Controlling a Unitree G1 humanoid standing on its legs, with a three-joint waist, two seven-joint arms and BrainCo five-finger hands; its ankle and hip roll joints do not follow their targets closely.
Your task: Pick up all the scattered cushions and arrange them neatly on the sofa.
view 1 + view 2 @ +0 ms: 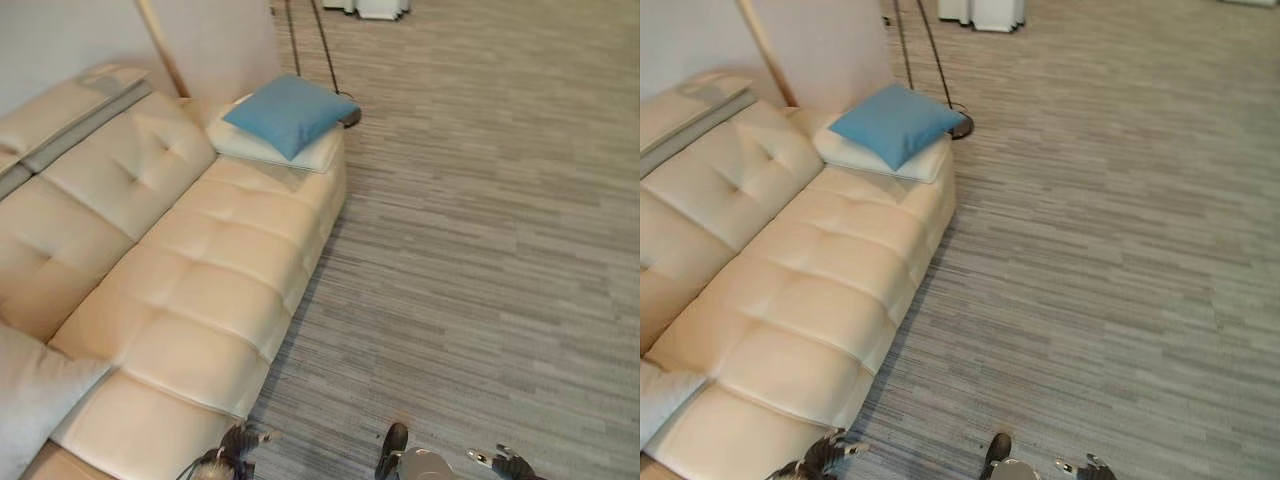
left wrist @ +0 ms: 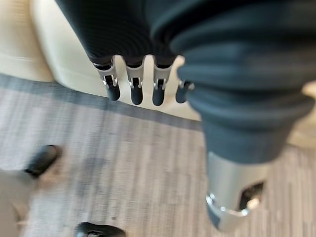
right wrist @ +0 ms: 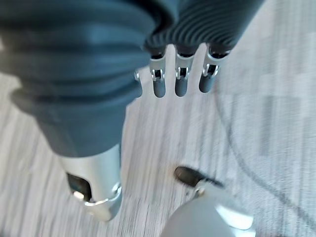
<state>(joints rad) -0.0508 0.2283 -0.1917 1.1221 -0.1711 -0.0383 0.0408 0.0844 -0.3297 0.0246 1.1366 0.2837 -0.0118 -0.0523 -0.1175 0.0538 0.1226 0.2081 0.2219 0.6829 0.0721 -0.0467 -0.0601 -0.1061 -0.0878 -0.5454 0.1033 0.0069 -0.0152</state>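
A blue cushion (image 1: 290,112) lies on top of a white cushion (image 1: 318,155) at the far end of the cream sofa (image 1: 200,270). A pale grey cushion (image 1: 30,400) rests on the sofa's near end, at the left edge of the eye views. My left hand (image 1: 237,447) hangs low beside the sofa's front edge, its fingers (image 2: 136,89) straight and holding nothing. My right hand (image 1: 512,466) hangs over the carpet further right, its fingers (image 3: 180,84) also straight and empty.
Grey striped carpet (image 1: 480,230) stretches to the right of the sofa. A floor lamp's dark base (image 1: 348,117) stands just behind the sofa's far end, with a wooden pole (image 1: 160,45) by the wall. A white object (image 1: 375,8) sits far back.
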